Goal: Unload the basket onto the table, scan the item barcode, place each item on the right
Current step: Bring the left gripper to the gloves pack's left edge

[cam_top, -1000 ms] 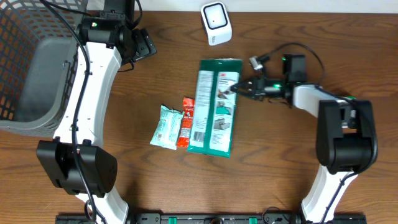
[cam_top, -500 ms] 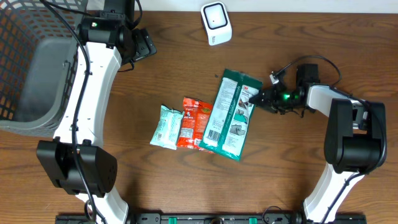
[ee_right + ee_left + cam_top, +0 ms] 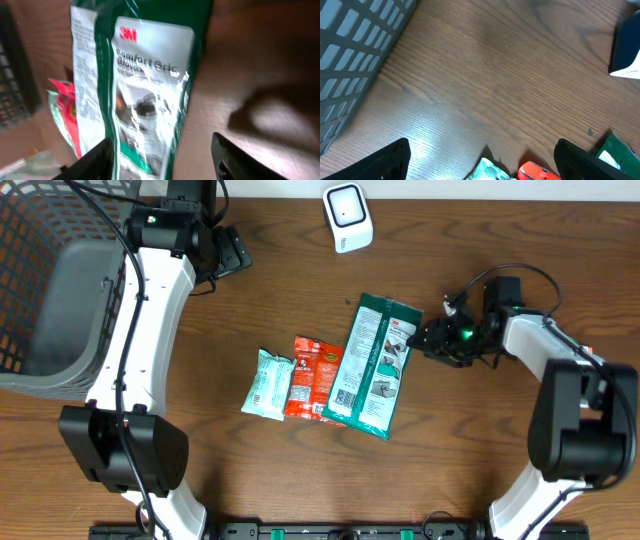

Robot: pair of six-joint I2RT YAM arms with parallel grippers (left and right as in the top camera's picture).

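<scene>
Task item: the green glove pack [image 3: 372, 365] lies flat on the worktop [image 3: 450, 460], near the middle, printed face up. It is tilted, with its far end leaning toward the robot's right.
Pack markings: the right wrist view shows a red "3M" logo and the words "Comfort Grip Gloves" on a white panel. A white printed strip runs along the pack's left long edge; a barcode shows there, near the pack's near end.
Right claw [image 3: 425, 340]: low over the worktop, just beside the pack's right long edge near its far end. Its fingers stand apart and clamp nothing. In the wrist view one finger shows against the pack and the other against bare wood; whether either touches the pack cannot be told.
Left claw [image 3: 481, 147]: raised over the far left of the worktop, with the fingers spread wide and nothing held between them.
White scanner [image 3: 346, 217]: stands at the far edge of the worktop, well apart from the pack and nearer the left claw than the right.
Red packet [image 3: 312, 377]: lies flat, with its right edge touching the pack's left edge.
Pale packet [image 3: 268, 383]: lies flat just left of the red packet, touching it.
Grey basket [image 3: 50, 290]: sits at the left edge of the worktop, beside the left arm.
</scene>
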